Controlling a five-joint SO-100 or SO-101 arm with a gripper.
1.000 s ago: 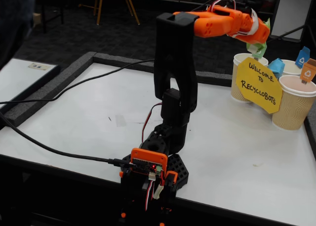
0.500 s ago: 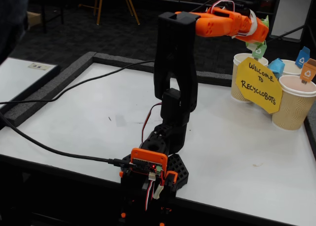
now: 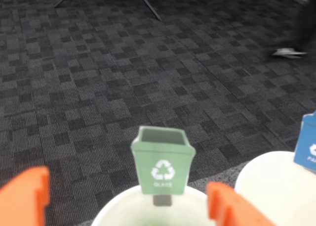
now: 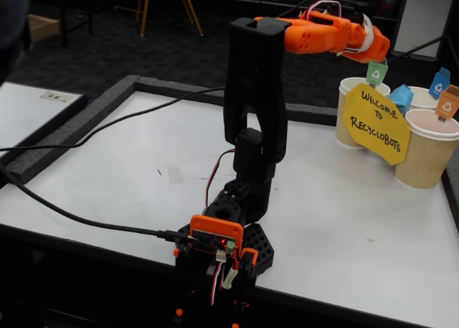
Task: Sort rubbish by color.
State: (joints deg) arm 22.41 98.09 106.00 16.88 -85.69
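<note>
Orange end effector (image 3: 128, 199) fingers, cropped and blurred, straddle green-tagged cup (image 3: 113, 213).

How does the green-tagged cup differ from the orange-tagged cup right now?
The green-tagged cup stands farthest left in the fixed view, directly under the gripper; the orange-tagged cup stands farthest right and nearest the camera, away from the gripper. The yellow sign covers more of the green-tagged cup. Both are tan, ribbed and upright.

cup (image 3: 148, 211) — cut by bottom edge | tool fingers (image 3: 24, 194) — blurred

Orange jaws, green tag (image 3: 162, 161), yellow sign (image 4: 375, 123), tan ribbed cups (image 4: 426, 158).
</note>
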